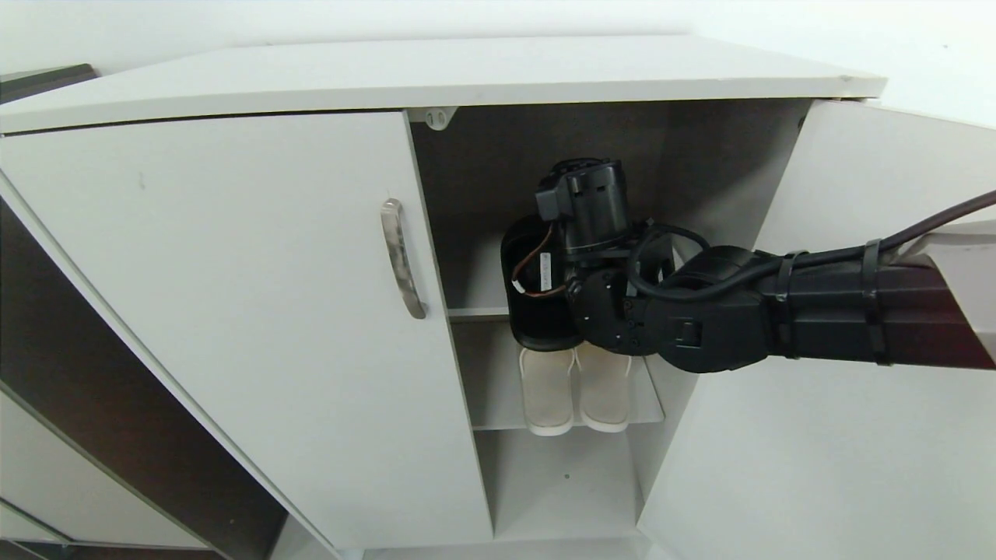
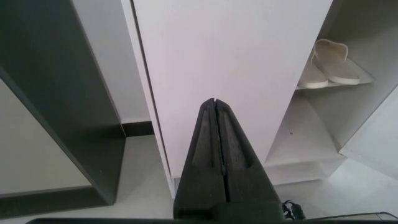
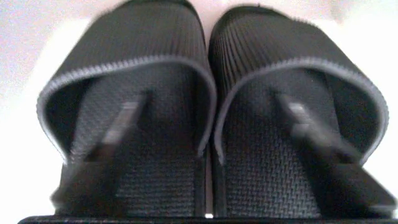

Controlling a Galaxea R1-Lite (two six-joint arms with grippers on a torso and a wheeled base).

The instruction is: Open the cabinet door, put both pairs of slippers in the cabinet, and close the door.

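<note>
The cabinet [image 1: 436, 74] has its right door [image 1: 840, 435] swung open and its left door [image 1: 233, 311] closed. A pair of white slippers [image 1: 576, 389] lies side by side on the lower shelf [image 1: 650, 404], heels at the front edge. My right gripper [image 3: 211, 130] is open wide at the black slippers [image 3: 205, 81], one finger inside each. In the head view the black slippers [image 1: 533, 311] sit at the upper shelf [image 1: 476, 314], just above the white pair. My left gripper [image 2: 214, 102] is shut on nothing, low in front of the closed left door.
The left door has a metal handle [image 1: 402, 257] near its inner edge. A bottom compartment [image 1: 560, 482] lies below the white slippers [image 2: 329, 62]. A dark open unit [image 2: 56, 124] stands left of the cabinet. The open right door hems my right arm in.
</note>
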